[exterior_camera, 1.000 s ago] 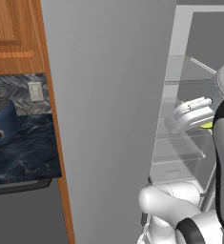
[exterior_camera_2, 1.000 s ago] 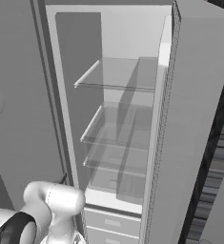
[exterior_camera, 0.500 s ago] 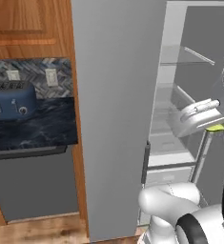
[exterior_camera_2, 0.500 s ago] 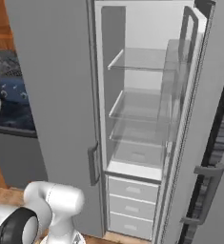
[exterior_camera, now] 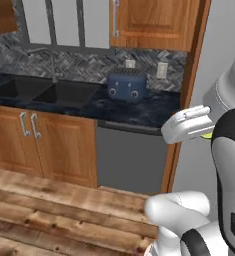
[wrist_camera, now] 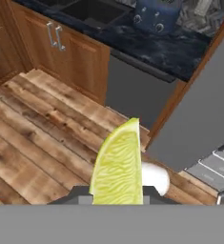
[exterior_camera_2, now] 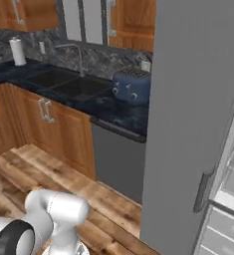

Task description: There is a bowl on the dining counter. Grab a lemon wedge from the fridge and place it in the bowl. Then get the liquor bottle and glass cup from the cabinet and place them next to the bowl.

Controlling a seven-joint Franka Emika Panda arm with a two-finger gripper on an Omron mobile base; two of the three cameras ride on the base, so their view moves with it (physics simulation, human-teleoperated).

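Fridge [exterior_camera_2: 188, 114]: tall flat grey slab along the right side of the right base view, a dark bar handle low on its door edge, pale drawers and a shelf edge showing past it at the far right. In the left base view its grey side rises behind the arm at the right edge.

Wood plank floor [exterior_camera: 54, 205]: warm brown boards across the lower part of all three views.

Worktop [exterior_camera: 139, 107]: dark blue-black veined marble, running from the left edge up to the wooden upright beside the fridge. Grey patterned backsplash behind it, orange-brown wall cupboards [exterior_camera: 149, 22] above.

Base units [exterior_camera: 44, 145]: wooden doors with paired metal handles under the worktop's left part; a flat grey appliance front [exterior_camera: 131, 157] under its right part.

Sink [exterior_camera: 44, 92]: double dark basin sunk in the worktop, curved tap at its back edge.

Toaster [exterior_camera: 127, 86]: blue, two knobs on the front, standing toward the back edge of the worktop, right of the sink, near the wall sockets.

Paper towel roll [exterior_camera_2: 17, 51]: white, upright, far left end of the worktop in the right base view.

Lemon wedge [wrist_camera: 117, 167]: yellow-green, pointed tip up, pulp face toward the hand camera. It sits clamped in the gripper [wrist_camera: 117, 196], well above the floor boards, out in front of the grey appliance front. In the left base view, a sliver of yellow-green shows just under the white hand at the right.
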